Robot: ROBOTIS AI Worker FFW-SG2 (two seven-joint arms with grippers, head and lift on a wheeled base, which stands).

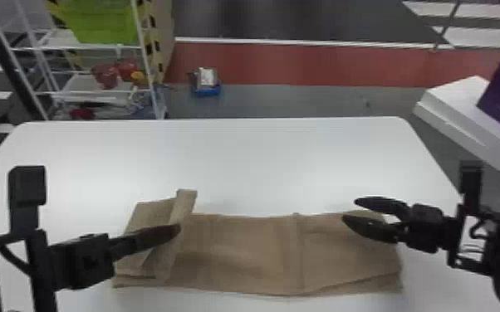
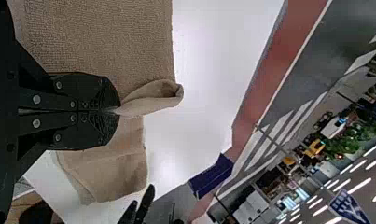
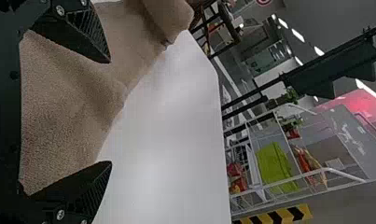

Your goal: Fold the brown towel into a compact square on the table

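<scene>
Brown towel [image 1: 253, 244] in strip form; L end pinched, sideways fold in hand

Strip is laid L to R across the near part of the white table [image 1: 261, 157]; layered edges are seen at both ends, so the lengthwise fold is prob. done & the shortening to a square is the current step; L gripper [image 1: 177, 228] is set over the L end, fingers clenched on cloth, w/ a raised fold [image 1: 185, 207] held up btwn them; its far end is curled into a small open loop, as seen in the L wrist view; cloth lies on both sides of the pinch, flat for the most part, w/ the L end's far corner poking out past the strip's far edge.

R gripper [image 1: 350, 210] is held at the R end, fingers spread wide, nothing gripped; whether cloth is touched by the tips can't be told.

Next, prob.: the pinched part to be carried inward twd the middle, laid flat, edges matched, then let go; a low, slow path is called for, as upper layers could slide off the lower ones or the whole strip could be dragged; R end to be kept flat meanwhile, then turned in likewise; loop & stray corner to be smoothed, else a lopsided square may be got.
</scene>
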